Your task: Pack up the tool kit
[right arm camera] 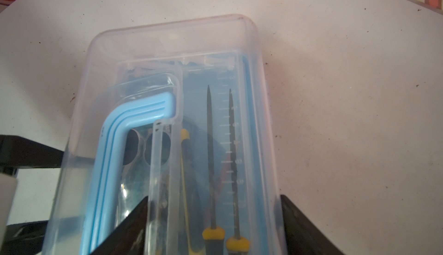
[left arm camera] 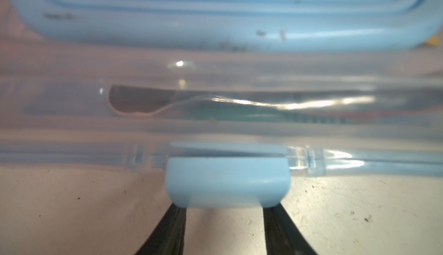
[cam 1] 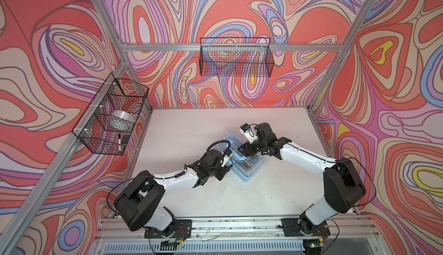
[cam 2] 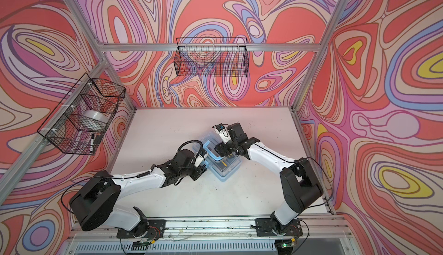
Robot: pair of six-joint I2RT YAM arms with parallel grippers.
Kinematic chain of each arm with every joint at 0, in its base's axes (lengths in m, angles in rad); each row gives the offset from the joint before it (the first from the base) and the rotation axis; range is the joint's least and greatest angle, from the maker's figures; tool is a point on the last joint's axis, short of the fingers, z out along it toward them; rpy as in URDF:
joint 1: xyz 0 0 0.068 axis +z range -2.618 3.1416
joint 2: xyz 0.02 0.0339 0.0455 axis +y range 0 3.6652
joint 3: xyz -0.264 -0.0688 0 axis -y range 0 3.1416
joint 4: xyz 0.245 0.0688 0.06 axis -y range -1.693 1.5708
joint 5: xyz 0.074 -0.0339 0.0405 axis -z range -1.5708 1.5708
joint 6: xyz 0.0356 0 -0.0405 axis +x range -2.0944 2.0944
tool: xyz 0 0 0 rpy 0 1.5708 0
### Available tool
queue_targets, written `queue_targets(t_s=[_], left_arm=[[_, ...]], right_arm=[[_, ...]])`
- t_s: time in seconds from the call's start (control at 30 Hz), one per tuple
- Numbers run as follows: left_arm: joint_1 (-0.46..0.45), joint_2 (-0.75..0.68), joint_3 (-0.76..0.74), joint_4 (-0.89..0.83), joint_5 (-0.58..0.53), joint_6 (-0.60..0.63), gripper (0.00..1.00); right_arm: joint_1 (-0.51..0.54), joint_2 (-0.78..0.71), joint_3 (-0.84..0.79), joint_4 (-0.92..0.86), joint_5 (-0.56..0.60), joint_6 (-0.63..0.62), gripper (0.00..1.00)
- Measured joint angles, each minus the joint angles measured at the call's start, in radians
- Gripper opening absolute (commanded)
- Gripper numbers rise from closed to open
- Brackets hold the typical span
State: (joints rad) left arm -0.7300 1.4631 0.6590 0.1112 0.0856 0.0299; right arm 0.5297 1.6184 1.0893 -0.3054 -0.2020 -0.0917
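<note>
The white table (cam 1: 263, 194) carries the tool case (cam 1: 250, 172) near its middle, set askew, with its clear lid lying on it. Well beyond the case, a long black wire basket (cam 1: 236, 57) hangs on the back wall. Well off to the case's left, a compartmented wire basket (cam 1: 112, 114) holds a roll of clear tape (cam 1: 122, 119) and a marker (cam 1: 119, 142).

Both arms reach in to the case. The right gripper (right arm camera: 213, 197) hangs over one end of the case with its jaws spread wide. One finger (right arm camera: 129, 225) is in the lid's handle recess and the other just outside the case's long wall; it has hold of the lid's side. The left gripper (left arm camera: 227, 209) is at the case's side, jaws part-way apart. Both fingertips meet the lower edge of the light-blue latch (left arm camera: 227, 184), which is wider than the gap and is not pinched.

The blue U-shaped handle (right arm camera: 112, 150) lies flat on the lid. Inside the case, two slim pointed tools (right arm camera: 209, 146) with yellow collars lie side by side near the long wall. A yellow-handled tool (right arm camera: 185, 136) lies between them and the handle.
</note>
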Motion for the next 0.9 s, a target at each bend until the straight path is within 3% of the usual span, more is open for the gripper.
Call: queue_targets(t_s=[0.37, 0.9], left_arm=[[0.001, 0.025, 0.048, -0.071, 0.002, 0.003, 0.27], [0.005, 0.094, 0.045, 0.038, 0.015, 0.002, 0.25]], right_arm=[[0.000, 0.000, 0.000, 0.000, 0.000, 0.000, 0.56], [0.002, 0.006, 0.011, -0.011, 0.001, 0.000, 0.55]])
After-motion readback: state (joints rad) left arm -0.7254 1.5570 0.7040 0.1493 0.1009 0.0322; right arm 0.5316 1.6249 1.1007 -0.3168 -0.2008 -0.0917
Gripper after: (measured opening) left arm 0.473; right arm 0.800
